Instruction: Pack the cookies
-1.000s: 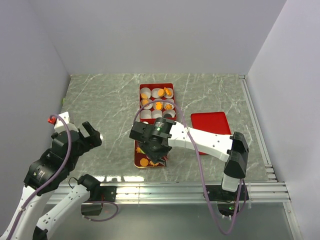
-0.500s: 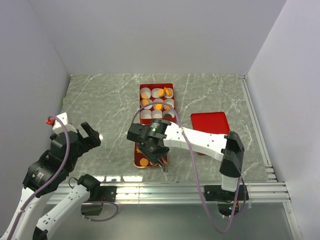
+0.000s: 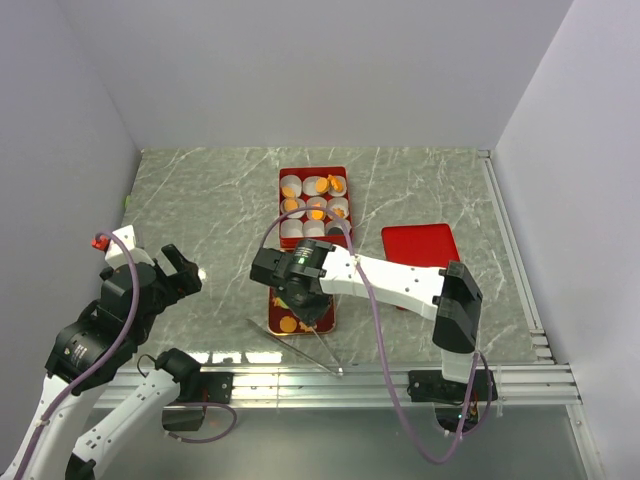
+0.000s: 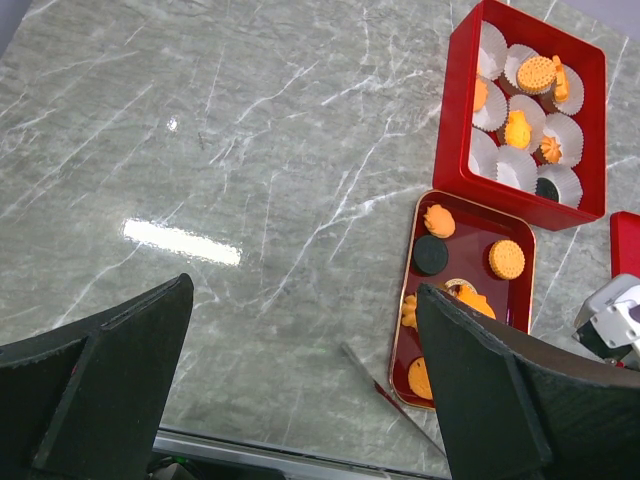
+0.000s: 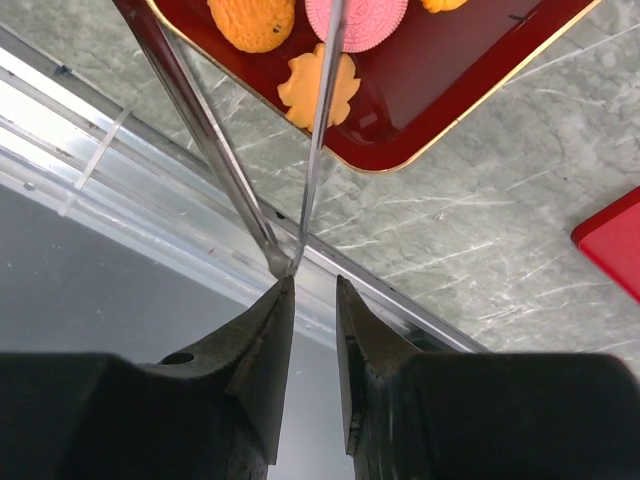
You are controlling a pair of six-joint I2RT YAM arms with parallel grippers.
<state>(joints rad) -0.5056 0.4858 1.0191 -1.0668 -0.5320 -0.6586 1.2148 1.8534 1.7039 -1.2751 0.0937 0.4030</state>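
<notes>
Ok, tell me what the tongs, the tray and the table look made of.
The tongs: likely steel, thin polished strips with bright reflections. The tray: lacquered metal or plastic, glossy red with a gold rim. The table: grey marble-look top with white veins, glossy under lamp glare; possibly laminate.

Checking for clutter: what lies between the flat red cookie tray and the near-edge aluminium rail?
Thin metal tongs lie splayed on the marble table there; top external and right wrist views show them.
</notes>
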